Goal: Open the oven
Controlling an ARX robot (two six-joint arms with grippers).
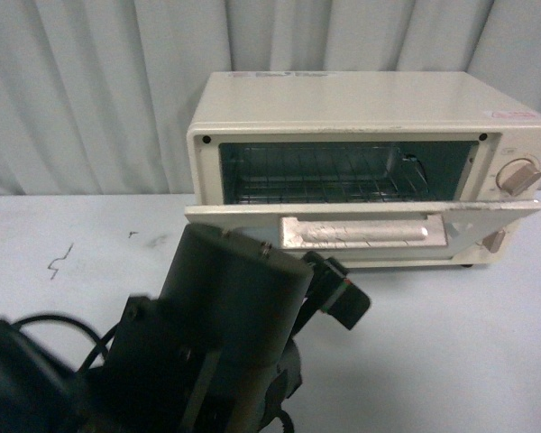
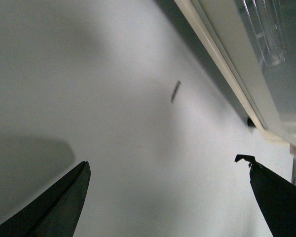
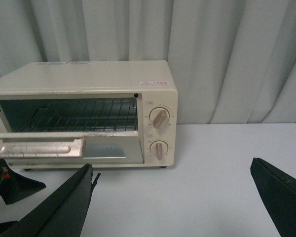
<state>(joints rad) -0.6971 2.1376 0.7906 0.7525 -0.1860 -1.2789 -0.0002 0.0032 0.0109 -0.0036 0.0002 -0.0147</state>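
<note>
**Findings.** The surface [image 1: 63, 216] was pale and ran back to a grey curtain [image 1: 90, 90]. The oven [image 1: 370, 108] stood at the far edge of the surface, toward the far right corner, square on its feet. Its door [image 1: 243, 216] hung partly lowered, with the cavity and wire rack [image 1: 325, 180] exposed. The opening was judged only partial.

The left pincer [image 2: 170, 207] was spread wide and held nothing. It sat low over the surface, just beside the door's front lip and apart from it. The right pincer [image 3: 172, 197] was likewise wide and empty, well back from the oven and facing its front.

The bar handle [image 1: 356, 234] ran along the door's free edge. Two knobs [image 1: 520, 176] sat on the panel beside the cavity.

**Assessment.** The oven appeared to be a stiff sheet-metal box, probably light enough to skid if tugged. The window glass was judged fragile. Any hold belonged on the middle of the handle, eased along the hinge's arc, since the smooth bar might slip.
</note>
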